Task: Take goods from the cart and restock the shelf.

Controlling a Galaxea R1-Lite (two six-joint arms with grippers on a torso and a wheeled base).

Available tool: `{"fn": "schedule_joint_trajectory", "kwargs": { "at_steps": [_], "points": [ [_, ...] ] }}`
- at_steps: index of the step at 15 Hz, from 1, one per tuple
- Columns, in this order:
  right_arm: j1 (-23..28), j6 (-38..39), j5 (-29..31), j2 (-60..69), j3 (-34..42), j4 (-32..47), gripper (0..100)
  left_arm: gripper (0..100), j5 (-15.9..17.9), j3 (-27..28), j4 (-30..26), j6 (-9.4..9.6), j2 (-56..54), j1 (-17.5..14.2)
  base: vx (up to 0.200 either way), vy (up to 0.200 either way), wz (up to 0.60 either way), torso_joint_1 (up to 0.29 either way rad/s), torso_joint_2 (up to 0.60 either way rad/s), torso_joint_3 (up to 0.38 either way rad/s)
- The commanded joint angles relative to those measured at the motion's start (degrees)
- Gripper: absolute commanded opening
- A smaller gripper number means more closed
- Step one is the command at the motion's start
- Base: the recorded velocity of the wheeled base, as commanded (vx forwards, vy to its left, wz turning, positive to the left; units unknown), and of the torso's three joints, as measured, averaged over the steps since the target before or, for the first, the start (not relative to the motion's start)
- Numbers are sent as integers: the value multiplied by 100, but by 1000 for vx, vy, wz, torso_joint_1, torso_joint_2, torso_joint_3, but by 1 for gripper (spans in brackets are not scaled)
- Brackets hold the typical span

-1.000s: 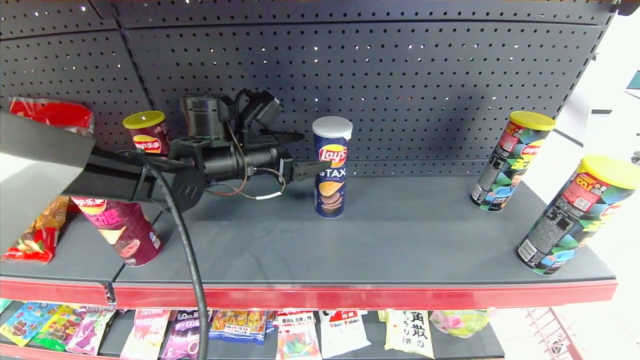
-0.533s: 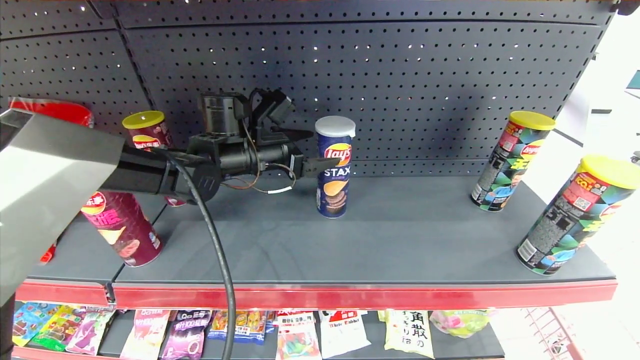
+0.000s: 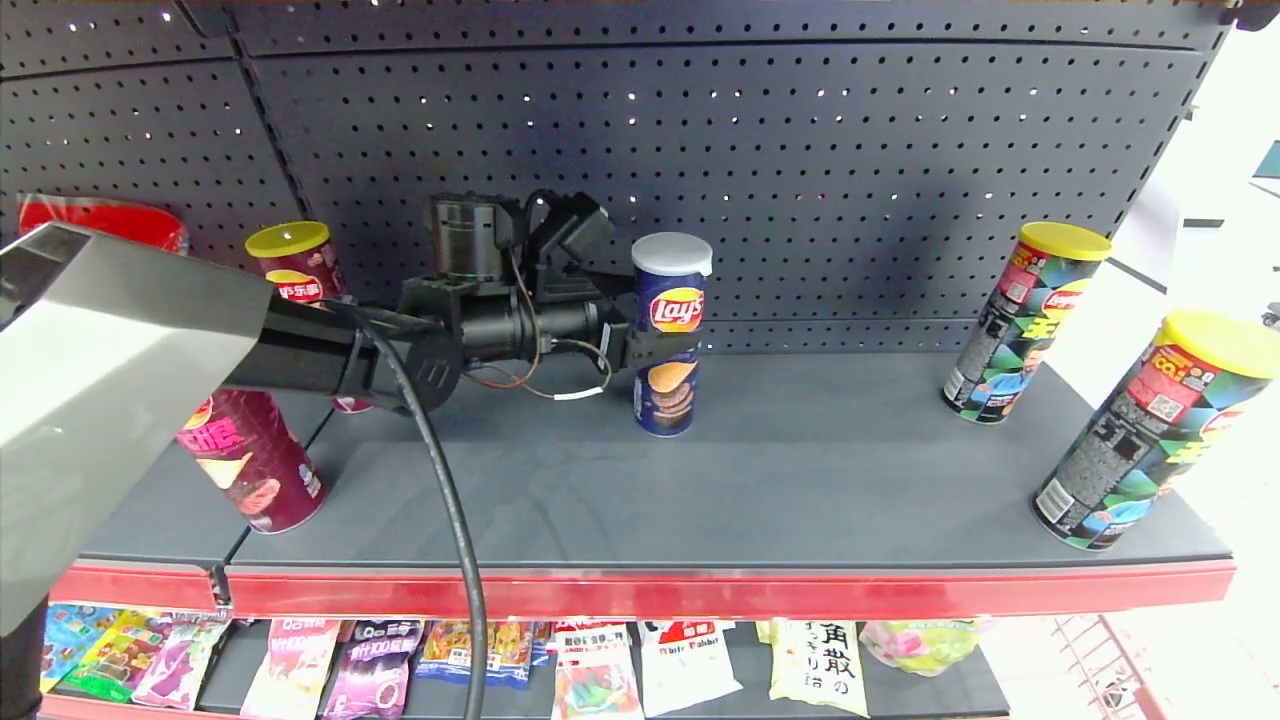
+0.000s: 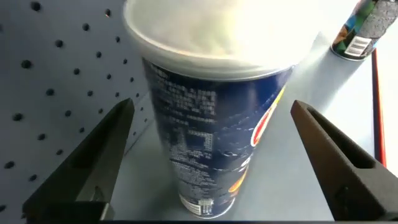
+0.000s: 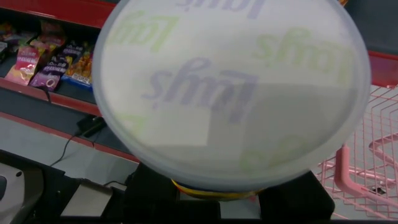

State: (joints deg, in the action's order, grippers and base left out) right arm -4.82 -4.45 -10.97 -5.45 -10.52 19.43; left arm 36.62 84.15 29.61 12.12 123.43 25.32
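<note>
Blue chips can stands upright on grey shelf deck, centre of head frame, near pegboard back.

Left gripper sits at can's mid-height, jaws wide. One finger is on each side, with gaps visible and no contact seen.

Likely step is positioning can on shelf:
- If gripping, centre can between fingers and close evenly, since tall narrow can tips easily.
- If letting go, back straight out without brushing sides.

Right gripper holds second can by its body, translucent lid toward camera, pink cart nearby.
</note>
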Motion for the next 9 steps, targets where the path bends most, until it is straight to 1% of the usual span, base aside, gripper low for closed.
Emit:
{"fn": "schedule_joint_trajectory", "kwargs": {
  "at_steps": [1, 3, 5, 9],
  "points": [
    [-2, -3, -1, -9, 6, -1, 0, 100, -50, 84, 1, -8, 23, 26, 0, 0, 0, 0, 0, 0],
    [-2, -3, -1, -9, -3, -1, 0, 100, -190, 330, 1, -69, 173, 96, 0, 0, 0, 0, 0, 0],
    [-2, -3, -1, -9, 6, -1, 0, 100, -234, 471, 1, -122, 269, 166, 0, 0, 0, 0, 0, 0],
    [-2, -3, 7, -9, -3, -1, 0, 100, -305, 822, -272, -131, 419, 219, 0, 0, 0, 0, 0, 0]
  ]
}}
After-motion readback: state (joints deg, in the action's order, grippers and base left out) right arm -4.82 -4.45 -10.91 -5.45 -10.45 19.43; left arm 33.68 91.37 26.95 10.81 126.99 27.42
